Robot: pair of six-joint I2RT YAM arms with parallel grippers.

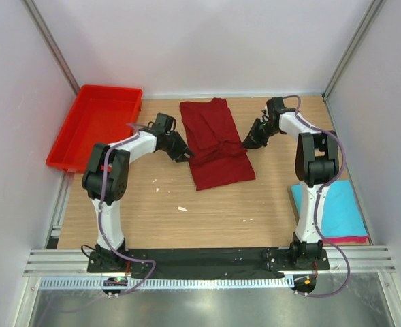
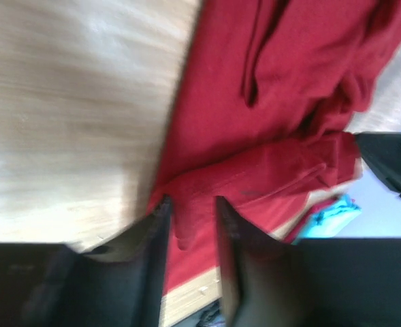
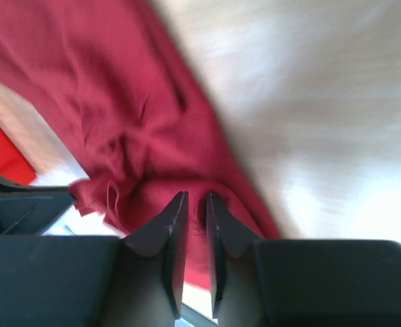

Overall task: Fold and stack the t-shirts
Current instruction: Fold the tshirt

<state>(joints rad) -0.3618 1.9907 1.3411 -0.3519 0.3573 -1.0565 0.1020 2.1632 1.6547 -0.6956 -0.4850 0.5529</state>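
Two claws flank the crumpled dark maroon red cloth t-shirt (image 1: 216,146) between them, left claw (image 1: 186,157) slightly spread astride its edge, right claw (image 1: 246,144) nearly pressed together, hold unclear, so cloth snagged in the jaws could drag the fold open if either lifts.

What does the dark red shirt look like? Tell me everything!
The dark red shirt is soft, wrinkly cloth, folded into a long strip lying flat on the wooden table, slanted, in the middle at the back. The left pincer and right pincer meet its side edges, jaws slightly apart.
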